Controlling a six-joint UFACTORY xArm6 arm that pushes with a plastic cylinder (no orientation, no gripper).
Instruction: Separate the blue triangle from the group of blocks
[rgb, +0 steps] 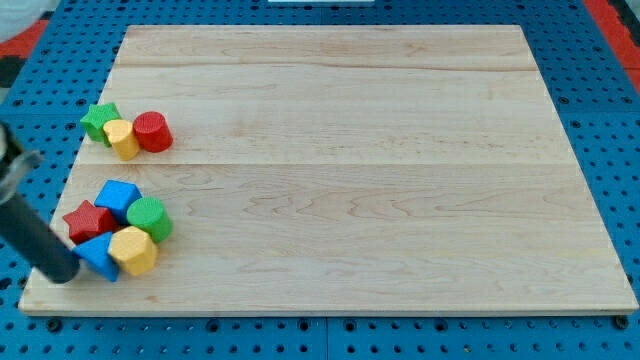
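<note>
Blocks sit in two clusters near the view's left edge of the wooden board (330, 150). The lower cluster holds a blue cube (118, 197), a red star (88, 221), a green cylinder (150, 217), a yellow hexagon (134, 250) and the blue triangle (99, 257), which lies at the cluster's bottom left, touching the yellow hexagon. My tip (64, 273) rests just left of the blue triangle, apparently touching it; the rod carries no claw and holds nothing. Farther up, a green star (99, 120), a yellow block (122, 139) and a red cylinder (152, 132) huddle together.
</note>
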